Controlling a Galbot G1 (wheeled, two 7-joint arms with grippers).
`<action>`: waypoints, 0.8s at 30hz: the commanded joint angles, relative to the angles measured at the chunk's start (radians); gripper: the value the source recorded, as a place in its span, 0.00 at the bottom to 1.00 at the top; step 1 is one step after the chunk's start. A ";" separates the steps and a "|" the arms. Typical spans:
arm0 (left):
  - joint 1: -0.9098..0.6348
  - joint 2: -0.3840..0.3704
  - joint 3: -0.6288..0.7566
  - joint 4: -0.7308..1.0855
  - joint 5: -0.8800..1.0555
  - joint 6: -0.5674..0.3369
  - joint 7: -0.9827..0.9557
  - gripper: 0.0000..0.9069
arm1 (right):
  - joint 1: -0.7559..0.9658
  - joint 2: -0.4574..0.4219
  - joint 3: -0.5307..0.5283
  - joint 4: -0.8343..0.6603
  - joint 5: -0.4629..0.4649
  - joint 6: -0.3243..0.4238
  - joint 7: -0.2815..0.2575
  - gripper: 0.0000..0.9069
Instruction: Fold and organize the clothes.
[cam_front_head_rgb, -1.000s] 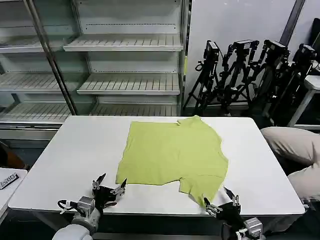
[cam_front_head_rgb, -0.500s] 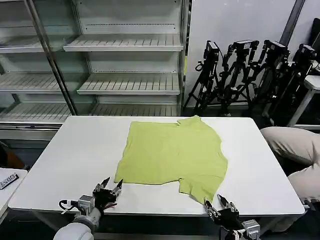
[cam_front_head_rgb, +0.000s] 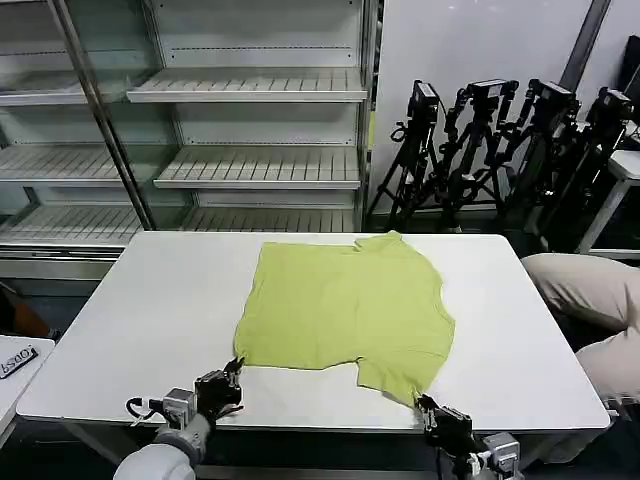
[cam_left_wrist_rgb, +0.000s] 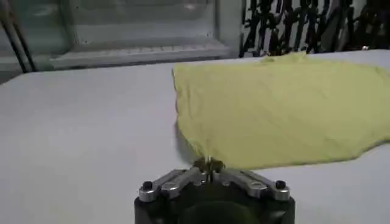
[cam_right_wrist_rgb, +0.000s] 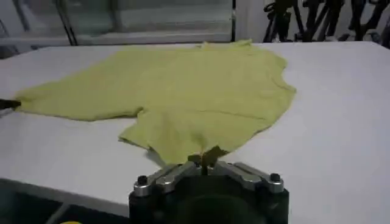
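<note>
The lime yellow-green T-shirt (cam_front_head_rgb: 345, 308) lies spread flat on the white table (cam_front_head_rgb: 150, 310), plain side up. My left gripper (cam_front_head_rgb: 233, 371) is at the shirt's near left corner, shut on the hem there (cam_left_wrist_rgb: 207, 163). At the near right sleeve edge my right gripper (cam_front_head_rgb: 428, 407) is shut on the cloth (cam_right_wrist_rgb: 204, 157). Both pinched corners rest low at the table's front edge.
A person in beige trousers (cam_front_head_rgb: 585, 290) sits at the table's right side. A metal shelf rack (cam_front_head_rgb: 250, 130) stands behind the table, and several black tripods (cam_front_head_rgb: 500, 140) at the back right. A small white side table (cam_front_head_rgb: 12, 365) is at the left.
Both grippers were open near the front edge; they moved onto the shirt's near corners and shut on the cloth.
</note>
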 joint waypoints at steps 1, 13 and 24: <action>-0.262 -0.065 0.042 0.066 0.018 0.003 -0.052 0.01 | 0.350 0.020 0.017 -0.118 0.077 -0.084 0.006 0.00; -0.452 -0.106 0.060 0.312 -0.049 0.003 -0.064 0.01 | 0.626 0.043 -0.044 -0.409 0.026 -0.091 -0.018 0.00; -0.498 -0.121 0.078 0.418 -0.047 0.003 -0.056 0.01 | 0.708 0.072 -0.070 -0.522 0.009 -0.063 -0.035 0.00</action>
